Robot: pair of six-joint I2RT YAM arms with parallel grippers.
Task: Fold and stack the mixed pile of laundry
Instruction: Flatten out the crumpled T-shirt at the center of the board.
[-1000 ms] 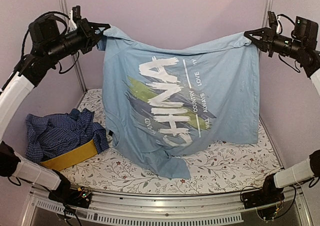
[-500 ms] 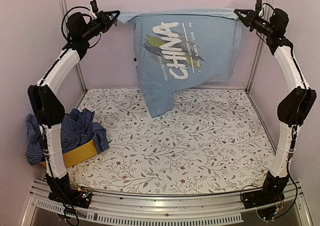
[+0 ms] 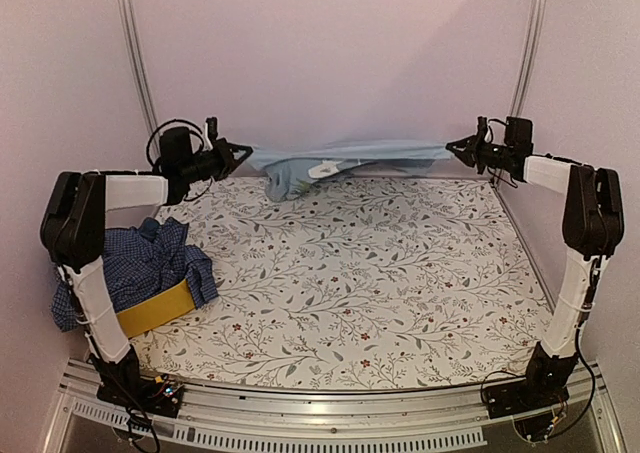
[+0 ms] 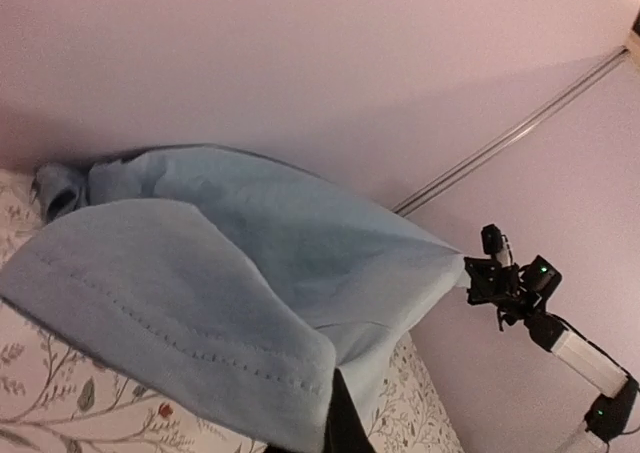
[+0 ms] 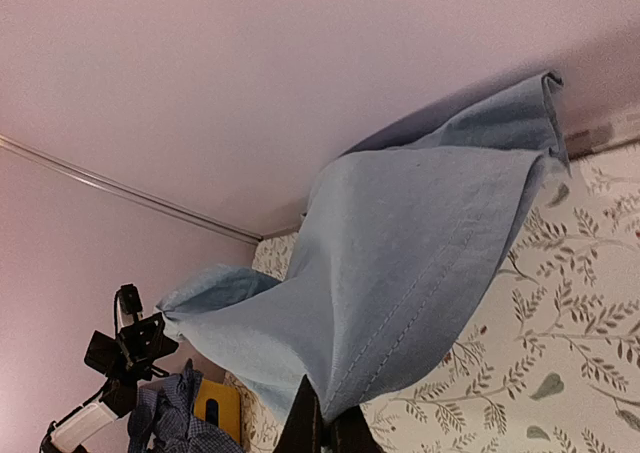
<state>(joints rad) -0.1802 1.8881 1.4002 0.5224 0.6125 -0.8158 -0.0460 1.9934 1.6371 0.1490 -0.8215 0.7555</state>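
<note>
The light blue T-shirt (image 3: 340,160) hangs stretched in a low band along the table's far edge, close to the back wall, with its held edge taut above the cover. My left gripper (image 3: 243,155) is shut on its left corner and my right gripper (image 3: 452,148) is shut on its right corner. In the left wrist view the cloth (image 4: 230,263) drapes over my dark fingertips (image 4: 340,428). In the right wrist view the hem (image 5: 420,273) runs into my closed jaws. A navy-and-white checked shirt (image 3: 130,263) lies heaped at the left.
A yellow fabric basket (image 3: 155,308) sits under the checked shirt at the near left. The floral table cover (image 3: 380,283) spreads between the arms. Metal posts stand at both back corners, and the back wall is just behind the T-shirt.
Both arms have swung down from high above the table to its far edge. The T-shirt, which hung spread in the air, is now lowered and still stretched near the back wall.
</note>
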